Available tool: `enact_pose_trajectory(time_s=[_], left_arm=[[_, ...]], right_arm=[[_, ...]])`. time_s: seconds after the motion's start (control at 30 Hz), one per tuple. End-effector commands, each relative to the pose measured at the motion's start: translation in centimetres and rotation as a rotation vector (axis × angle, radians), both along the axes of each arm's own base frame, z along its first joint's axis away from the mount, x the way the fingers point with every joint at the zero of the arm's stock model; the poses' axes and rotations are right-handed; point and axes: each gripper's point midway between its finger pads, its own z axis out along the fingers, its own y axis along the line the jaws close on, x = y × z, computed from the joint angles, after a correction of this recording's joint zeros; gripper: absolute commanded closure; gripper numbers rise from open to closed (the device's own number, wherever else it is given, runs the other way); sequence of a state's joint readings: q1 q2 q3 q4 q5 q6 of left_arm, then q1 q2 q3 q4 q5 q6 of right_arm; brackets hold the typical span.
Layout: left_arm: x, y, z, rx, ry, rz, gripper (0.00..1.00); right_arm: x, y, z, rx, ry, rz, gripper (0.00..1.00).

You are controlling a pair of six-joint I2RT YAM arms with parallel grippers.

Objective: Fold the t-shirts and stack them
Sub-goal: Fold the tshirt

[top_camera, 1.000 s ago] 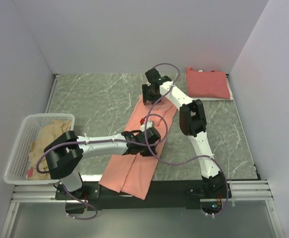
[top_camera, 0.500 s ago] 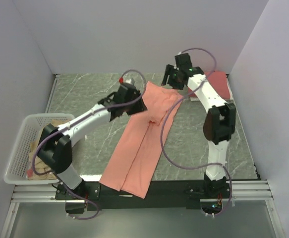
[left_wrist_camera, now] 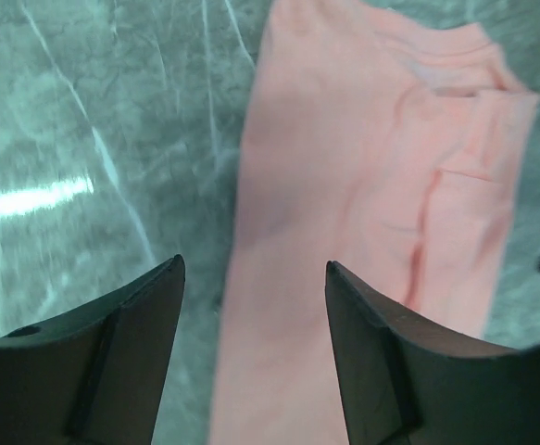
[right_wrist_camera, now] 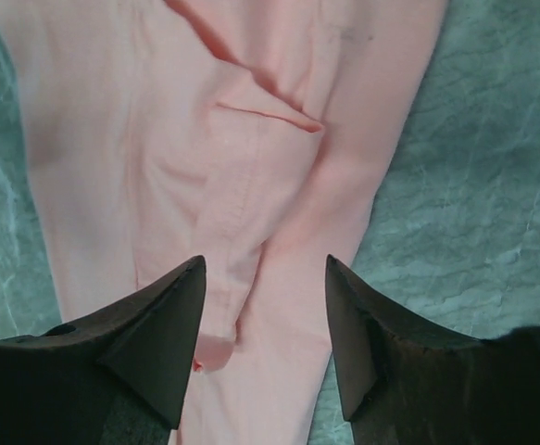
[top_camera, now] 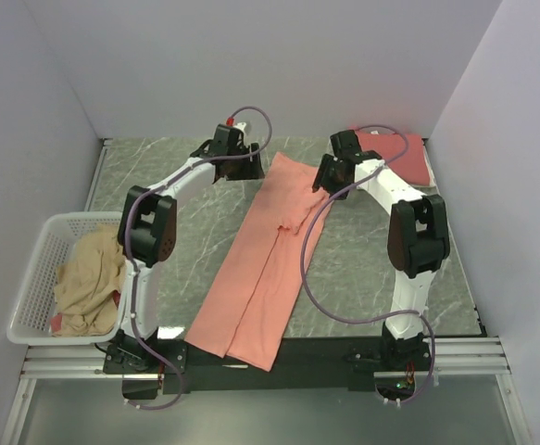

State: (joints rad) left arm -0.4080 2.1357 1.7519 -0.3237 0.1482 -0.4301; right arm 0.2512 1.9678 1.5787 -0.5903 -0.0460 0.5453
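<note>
Overhead view of a grey marble table with two robot arms reaching to its far side. A salmon-orange t-shirt lies flat between them as a long, narrow strip. It runs from the far centre of the table to the near edge, where its end hangs over.

A second ago the shirt was already about this long, its far end partly hidden by the right gripper. Half a second ago both grippers were at its far end. It is still laid out at full length.

The left gripper has moved off the cloth. It hovers just left of the shirt's far left edge with its jaws spread wide and nothing between them, bare marble below. The right gripper hangs over the right part of the shirt's far end, above a creased sleeve. Its jaws are also apart and hold nothing.

A folded coral-red t-shirt sits in the far right corner. It was in full view a second ago and is now partly hidden by the right arm. A pale tan t-shirt stays crumpled in a white lattice basket at the near left.
</note>
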Motion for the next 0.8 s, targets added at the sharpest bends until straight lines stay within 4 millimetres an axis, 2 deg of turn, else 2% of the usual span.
enact_pose_trajectory(time_s=[0.0, 0.03, 0.07, 0.13, 0.17, 0.23, 0.27, 0.33, 0.37, 0.4, 0.47, 0.57, 0.63, 0.67, 0.7, 0.77], left_arm=[[1.9, -1.5, 1.0, -0.005, -0.084, -0.149, 0.33], [2.2, -1.4, 0.7, -0.012, -0.081, -0.159, 0.33], [2.4, -1.6, -0.7, -0.013, -0.064, -0.173, 0.33], [2.6, -2.2, -0.9, -0.029, -0.073, -0.200, 0.34], [2.7, -2.3, -1.8, -0.028, -0.063, -0.205, 0.33], [3.0, -2.6, -2.0, -0.040, -0.064, -0.216, 0.33], [3.0, -2.9, -3.0, -0.038, -0.051, -0.224, 0.33], [3.4, -3.0, -3.4, -0.040, -0.042, -0.227, 0.34], [3.5, -3.0, -4.4, -0.035, -0.029, -0.225, 0.34], [3.8, -3.1, -4.3, -0.037, -0.034, -0.221, 0.34], [4.0, -3.2, -5.3, -0.036, -0.019, -0.216, 0.34], [4.8, -3.2, -5.7, -0.035, -0.025, -0.190, 0.37], [5.4, -3.4, -5.7, -0.040, -0.037, -0.178, 0.39], [5.6, -3.4, -6.1, -0.044, -0.030, -0.159, 0.39], [5.9, -3.4, -6.0, -0.048, -0.034, -0.147, 0.41], [6.3, -3.7, -6.1, -0.064, -0.042, -0.136, 0.43]], right_arm=[[0.7, -1.0, -0.4, -0.009, -0.022, -0.044, 0.39], [0.5, -1.2, -1.0, -0.013, -0.009, -0.046, 0.40], [0.5, -1.3, -1.5, -0.013, -0.004, -0.047, 0.40], [0.5, -1.4, -2.5, -0.011, 0.003, -0.046, 0.41], [0.6, -1.4, -2.8, -0.008, 0.002, -0.046, 0.41], [0.9, -1.8, -3.7, -0.011, 0.019, -0.049, 0.41], [0.9, -1.9, -4.0, -0.015, 0.026, -0.048, 0.43], [1.1, -2.1, -4.9, -0.017, 0.041, -0.046, 0.44], [1.1, -2.3, -5.1, -0.017, 0.045, -0.048, 0.46], [1.2, -2.4, -5.6, -0.018, 0.053, -0.050, 0.46], [1.3, -2.6, -5.8, -0.023, 0.055, -0.051, 0.49], [1.9, -2.6, -6.5, -0.035, 0.068, -0.034, 0.52], [2.7, -2.5, -5.9, -0.039, 0.054, -0.017, 0.53], [2.9, -2.5, -6.4, -0.045, 0.067, -0.012, 0.53], [3.4, -2.4, -6.0, -0.049, 0.064, 0.000, 0.53], [3.7, -2.3, -6.3, -0.052, 0.075, 0.013, 0.53]])
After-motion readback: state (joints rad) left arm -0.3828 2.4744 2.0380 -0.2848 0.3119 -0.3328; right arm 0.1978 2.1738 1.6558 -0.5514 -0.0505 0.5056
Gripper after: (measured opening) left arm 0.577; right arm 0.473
